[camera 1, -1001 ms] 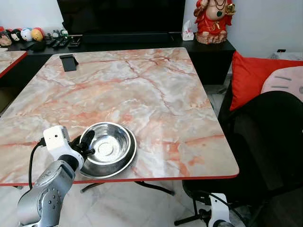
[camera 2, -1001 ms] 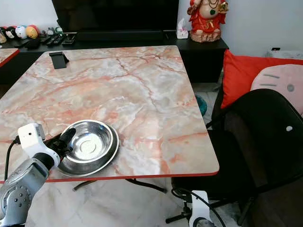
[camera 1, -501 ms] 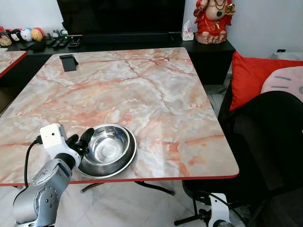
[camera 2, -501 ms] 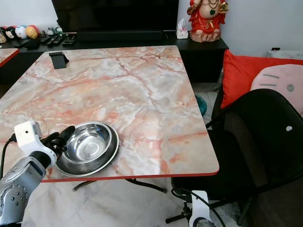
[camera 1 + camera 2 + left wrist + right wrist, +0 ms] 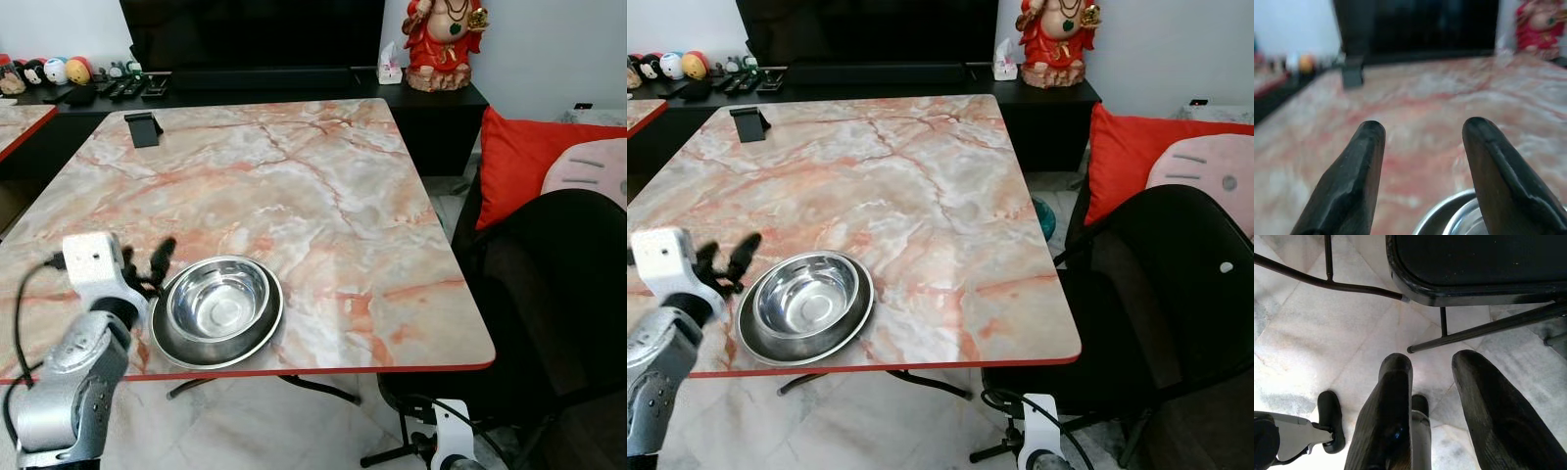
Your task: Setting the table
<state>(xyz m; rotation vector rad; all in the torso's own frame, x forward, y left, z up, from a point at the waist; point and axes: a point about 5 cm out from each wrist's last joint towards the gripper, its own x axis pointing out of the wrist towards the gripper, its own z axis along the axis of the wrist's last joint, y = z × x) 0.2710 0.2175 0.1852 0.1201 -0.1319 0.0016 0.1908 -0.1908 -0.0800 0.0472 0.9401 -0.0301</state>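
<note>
Left gripper (image 5: 147,262): fingers spread wide, empty, above the marble table (image 5: 294,186).
Steel bowl (image 5: 217,309): just right of that gripper, untouched, near the table's front edge.
Right gripper (image 5: 1425,421): parted, hanging over floor beside chair (image 5: 558,294).
Writing: none readable.

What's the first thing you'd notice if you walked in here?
Probably the shiny metal bowl near the front edge of the pink marble table, with the robot's left gripper open just beside it. Next, the red statue on the dark cabinet at the back, and the red cushion on the right.
</note>
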